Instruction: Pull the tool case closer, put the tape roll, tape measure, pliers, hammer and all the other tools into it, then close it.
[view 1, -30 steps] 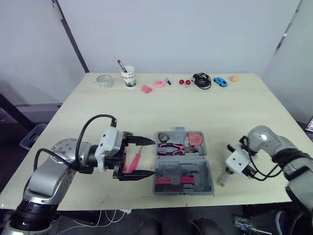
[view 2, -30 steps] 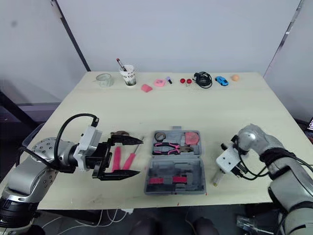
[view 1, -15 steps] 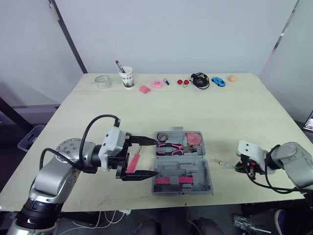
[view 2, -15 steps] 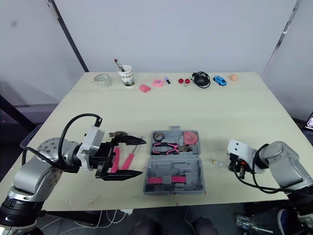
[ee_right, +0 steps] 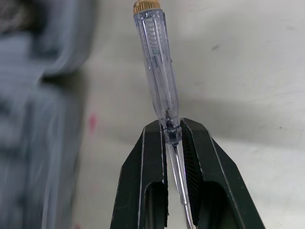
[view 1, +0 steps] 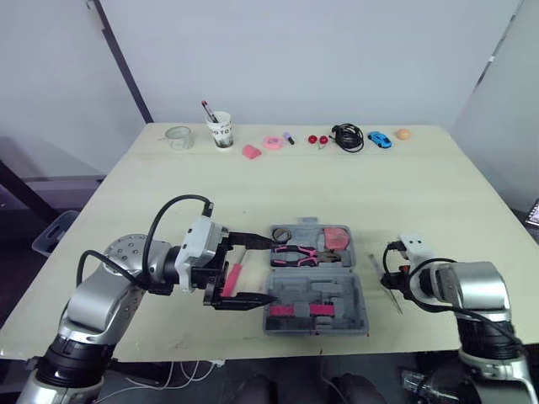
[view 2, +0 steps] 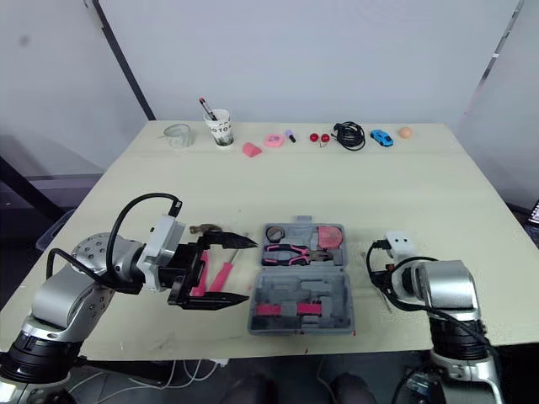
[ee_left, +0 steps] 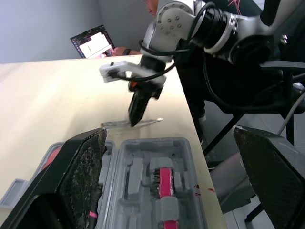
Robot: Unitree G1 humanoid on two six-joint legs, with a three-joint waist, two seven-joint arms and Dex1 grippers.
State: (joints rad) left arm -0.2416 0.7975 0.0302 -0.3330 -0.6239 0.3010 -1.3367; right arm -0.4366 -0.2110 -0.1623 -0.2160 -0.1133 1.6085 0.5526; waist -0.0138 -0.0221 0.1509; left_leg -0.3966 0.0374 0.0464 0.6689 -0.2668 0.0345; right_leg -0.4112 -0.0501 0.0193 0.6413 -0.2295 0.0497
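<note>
Clear screwdriver (ee_right: 159, 81) pinched in right hand (ee_right: 173, 130), beside case (view 1: 347, 295)

1. Tool case (view 1: 316, 296): grey, with pink inserts.
2. Pliers (view 1: 296, 252): pink and black handles.
3. Screwdriver (ee_right: 157, 67): clear handle, brass-coloured cap.
4. Fingers (ee_right: 138, 191): black.
5. Surface (view 1: 278, 194): pale yellowish beige, plain.
6. Toy car (view 1: 379, 140): blue.
7. Cup (view 1: 221, 132): white, with black lettering.

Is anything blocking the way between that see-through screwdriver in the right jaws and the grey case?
Nothing visible does. The clear screwdriver is just right of the open tool case, with only bare table between them.
</note>
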